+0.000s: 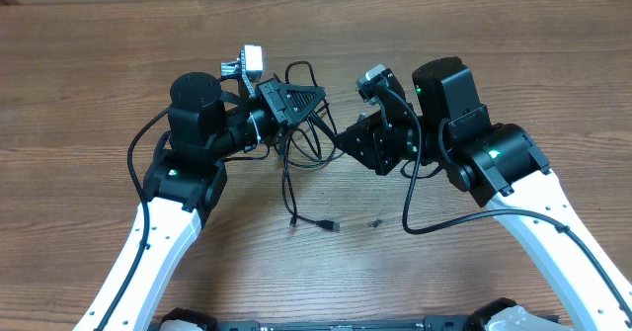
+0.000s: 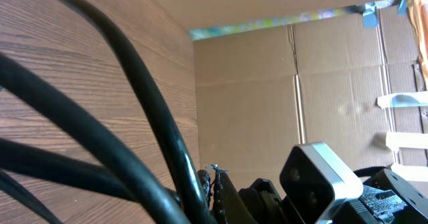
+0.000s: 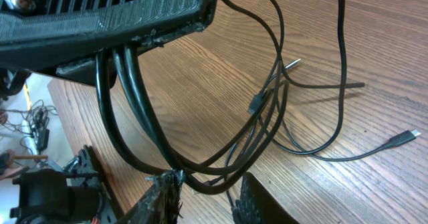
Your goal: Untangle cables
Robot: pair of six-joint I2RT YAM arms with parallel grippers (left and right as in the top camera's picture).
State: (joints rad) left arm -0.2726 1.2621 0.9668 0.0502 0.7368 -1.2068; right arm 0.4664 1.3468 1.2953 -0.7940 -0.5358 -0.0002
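A tangle of thin black cables (image 1: 296, 188) hangs between my two grippers above the wooden table (image 1: 99, 54). My left gripper (image 1: 296, 102) is shut on the cables' upper part; in the left wrist view black strands (image 2: 147, 110) run into its jaws (image 2: 212, 177). My right gripper (image 1: 346, 141) sits just right of it. The right wrist view shows looped strands (image 3: 281, 97) dropping from the left gripper (image 3: 100, 17) and passing between the right gripper's part-open fingers (image 3: 164, 197). Loose plug ends (image 3: 403, 138) lie on the wood.
A small dark piece (image 1: 374, 222) lies on the table near the cables' plug ends (image 1: 331, 226). The right arm's own thick cable (image 1: 425, 222) loops over the wood. Cardboard walls (image 2: 334, 83) stand beyond the table.
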